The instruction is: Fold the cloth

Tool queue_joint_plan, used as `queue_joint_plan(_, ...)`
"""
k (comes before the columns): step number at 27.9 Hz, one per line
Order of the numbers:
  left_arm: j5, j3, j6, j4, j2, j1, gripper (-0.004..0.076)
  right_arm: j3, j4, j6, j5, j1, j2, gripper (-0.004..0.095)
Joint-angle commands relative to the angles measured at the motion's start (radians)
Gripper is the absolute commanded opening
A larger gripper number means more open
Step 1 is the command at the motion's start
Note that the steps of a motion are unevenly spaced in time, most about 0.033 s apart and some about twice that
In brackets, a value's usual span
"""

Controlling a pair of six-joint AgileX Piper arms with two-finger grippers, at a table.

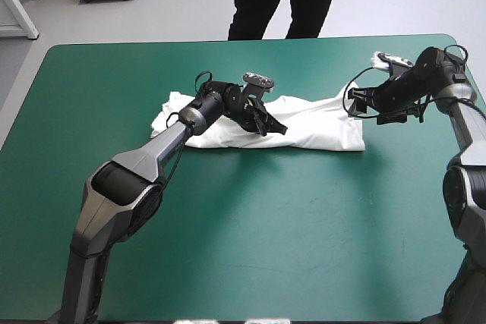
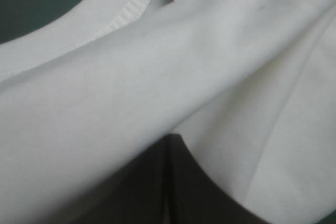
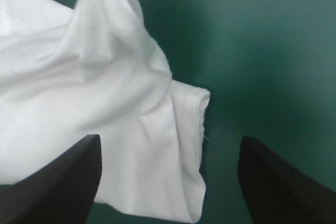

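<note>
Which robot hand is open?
The right gripper: its fingers stand wide apart by the T-shirt. The left gripper is pinched shut on it.

High view above-behind, facing forward-down; both wrist views close, sharing T-shirt (image 1: pixel 319 128).

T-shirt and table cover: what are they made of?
T-shirt: probably soft white cotton-like cloth, matte; it crumples into folds and has a stitched hem. Cover: smooth teal-green sheet, maybe vinyl or rubber; flat with a faint sheen, hard to tell.
</note>
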Motion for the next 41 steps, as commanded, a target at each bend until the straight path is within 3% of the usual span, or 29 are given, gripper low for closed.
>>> queue_joint_plan(1,0.027,-0.021,-0.001,-0.019,-0.052,-0.008,-0.0009,-0.02,0.051,-0.02,-0.01,-0.006,-0.014,0.0685)
queue_joint_plan(9,0.029,-0.021,-0.001,-0.019,-0.052,-0.008,-0.0009,-0.02,0.101,-0.047,-0.009,-0.004,0.048,0.0685)
queue_joint_plan(16,0.029,-0.021,-0.001,-0.019,-0.052,-0.008,-0.0009,-0.02,0.241,-0.112,0.021,-0.004,0.091,0.0636)
queue_joint_plan(19,0.029,-0.021,-0.001,-0.019,-0.052,-0.008,-0.0009,-0.02,0.257,-0.112,0.039,-0.003,0.099,0.0462)
queue_joint_plan(24,0.032,-0.021,-0.001,-0.019,-0.052,-0.008,-0.0009,-0.02,0.269,-0.14,0.049,-0.003,0.099,-0.0013)
queue_joint_plan(34,0.037,-0.021,-0.001,-0.019,-0.052,-0.008,-0.0009,-0.045,0.293,-0.153,0.062,0.01,-0.006,-0.0015)
queue_joint_plan(41,0.051,-0.021,-0.001,-0.019,-0.052,-0.008,-0.0009,-0.052,0.339,-0.171,-0.009,0.128,-0.186,-0.0015)
